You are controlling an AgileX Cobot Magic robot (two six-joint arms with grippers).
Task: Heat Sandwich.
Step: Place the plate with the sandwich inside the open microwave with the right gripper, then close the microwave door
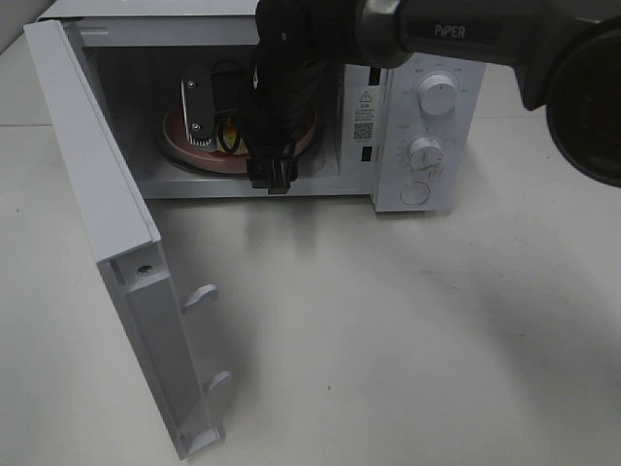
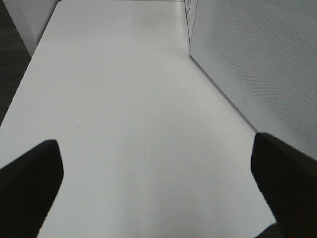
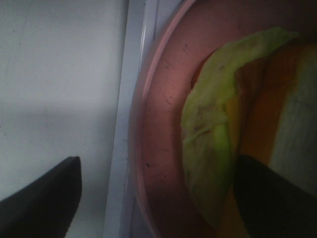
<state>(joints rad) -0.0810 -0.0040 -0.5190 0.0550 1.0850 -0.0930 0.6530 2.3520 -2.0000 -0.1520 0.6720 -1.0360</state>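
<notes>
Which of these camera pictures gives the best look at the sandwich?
The right wrist view: the sandwich fills it close up, lying on the pink plate. In the exterior high view the arm hides nearly all of it. The left wrist view shows none of it.

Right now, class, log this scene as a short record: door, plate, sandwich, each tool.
door: open, swung wide
plate: pink, inside the microwave
sandwich: lying on the plate
right tool: open, inside the microwave, over the plate's rim
left tool: open, over the table beside the microwave
</notes>
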